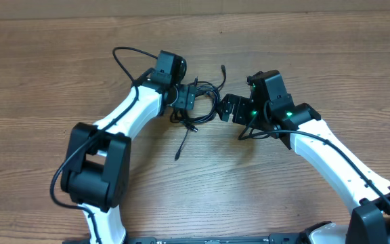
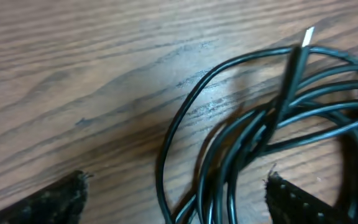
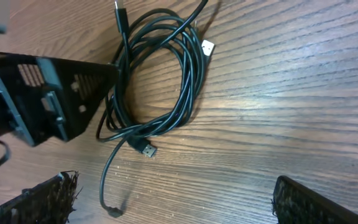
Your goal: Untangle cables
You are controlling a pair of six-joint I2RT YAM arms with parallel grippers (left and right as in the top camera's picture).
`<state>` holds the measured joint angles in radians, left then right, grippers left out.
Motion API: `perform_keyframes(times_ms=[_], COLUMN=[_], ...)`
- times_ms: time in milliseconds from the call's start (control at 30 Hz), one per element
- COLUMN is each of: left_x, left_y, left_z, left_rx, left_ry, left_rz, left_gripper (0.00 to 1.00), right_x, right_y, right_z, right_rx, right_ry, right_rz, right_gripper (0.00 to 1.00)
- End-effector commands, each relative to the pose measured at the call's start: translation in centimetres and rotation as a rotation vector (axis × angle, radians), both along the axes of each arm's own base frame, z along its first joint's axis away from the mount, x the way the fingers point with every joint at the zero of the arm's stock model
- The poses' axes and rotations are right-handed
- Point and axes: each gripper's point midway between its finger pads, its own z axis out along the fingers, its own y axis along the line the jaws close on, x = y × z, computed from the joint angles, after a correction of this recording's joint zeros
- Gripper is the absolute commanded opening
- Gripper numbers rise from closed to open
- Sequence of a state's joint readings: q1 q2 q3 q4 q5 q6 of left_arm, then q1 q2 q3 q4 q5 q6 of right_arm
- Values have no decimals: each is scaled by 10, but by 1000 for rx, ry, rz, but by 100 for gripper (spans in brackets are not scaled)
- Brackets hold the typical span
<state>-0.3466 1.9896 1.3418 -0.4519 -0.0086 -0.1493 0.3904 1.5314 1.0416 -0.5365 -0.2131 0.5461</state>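
Coiled cables (image 3: 189, 81), one side hidden behind the left tool (image 1: 185, 100)

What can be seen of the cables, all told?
The cables are thin black cords, smooth and rubbery-looking, looped into one loose coil lying flat on the wooden table. Small plug ends stick out, one pale-tipped, and one tail trails away. The open left gripper straddles strands at the coil's edge.

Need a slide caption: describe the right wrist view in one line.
Loose coil of thin black cables on the wood-grain table, framed by the open right gripper.
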Motion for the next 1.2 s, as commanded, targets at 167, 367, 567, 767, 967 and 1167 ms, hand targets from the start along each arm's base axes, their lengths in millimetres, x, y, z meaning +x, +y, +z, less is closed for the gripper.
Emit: perform_keyframes(times_ms=[167, 367, 567, 767, 967, 1167], left_x=[0, 2, -1, -4, -6, -14], left_y=[-6, -9, -12, -11, -10, -7], left_z=[-26, -25, -29, -31, -32, -32], left_rx=[-4, -7, -4, 2, 4, 16], left_ry=[46, 36, 46, 61, 69, 103], left_rz=[-27, -32, -39, -39, -36, -35], left_gripper=[80, 66, 61, 49, 4, 4], right_x=[8, 8, 8, 8, 8, 8], right_y=[-9, -8, -9, -8, -8, -8], right_z=[6, 7, 7, 7, 7, 7], right_rx=[-36, -35, -35, -35, -35, -34], right_ry=[-41, -45, -44, -44, -44, -44], right_rz=[-32, -32, -32, -32, -32, -32], right_gripper=[100, 100, 100, 100, 100, 100])
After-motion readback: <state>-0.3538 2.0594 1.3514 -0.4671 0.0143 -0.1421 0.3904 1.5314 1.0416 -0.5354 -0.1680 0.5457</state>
